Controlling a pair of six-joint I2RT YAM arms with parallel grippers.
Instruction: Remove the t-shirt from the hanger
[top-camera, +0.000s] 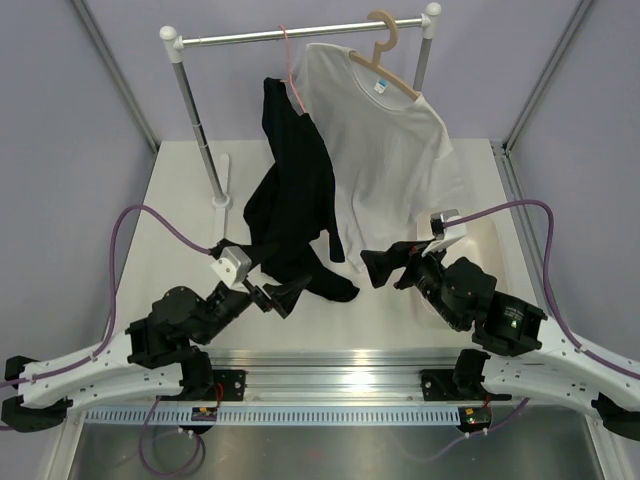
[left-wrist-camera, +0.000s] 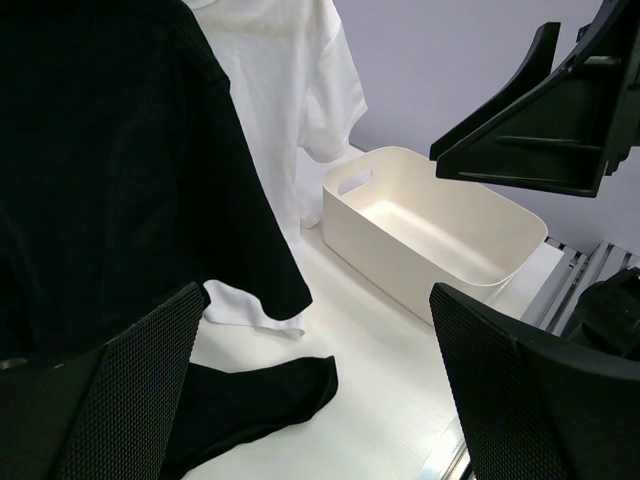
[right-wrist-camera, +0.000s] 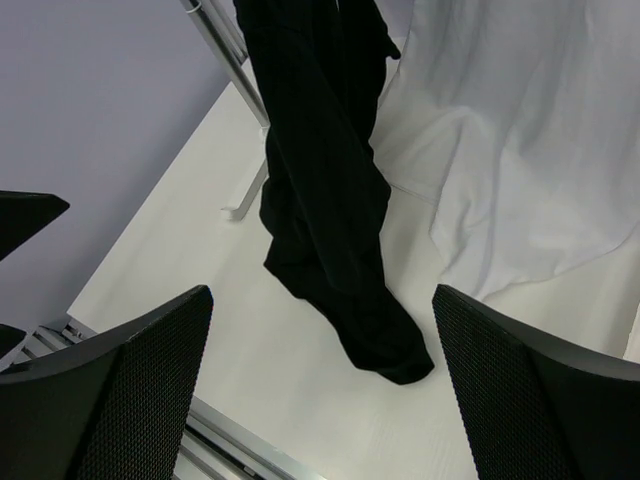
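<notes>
The white t-shirt (top-camera: 385, 150) hangs on the tan wooden hanger (top-camera: 393, 72), whose hook sits over the rail at the back right. Its hem reaches the table. The right wrist view shows the t-shirt (right-wrist-camera: 510, 130) at upper right; the left wrist view has the t-shirt (left-wrist-camera: 290, 100) behind the black cloth. My left gripper (top-camera: 287, 297) is raised at the front, open, beside the black garment's trailing end, and holds nothing (left-wrist-camera: 320, 400). My right gripper (top-camera: 385, 270) is open and empty below the t-shirt's hem, with the black garment's end in view between its jaws (right-wrist-camera: 320, 390).
A black garment (top-camera: 295, 190) hangs from a thin pink hanger (top-camera: 290, 60) left of the t-shirt, its end lying on the table (right-wrist-camera: 385, 340). The clothes rack's left pole (top-camera: 200, 130) stands at the back left. A white tub (left-wrist-camera: 440, 230) sits on the table at the right.
</notes>
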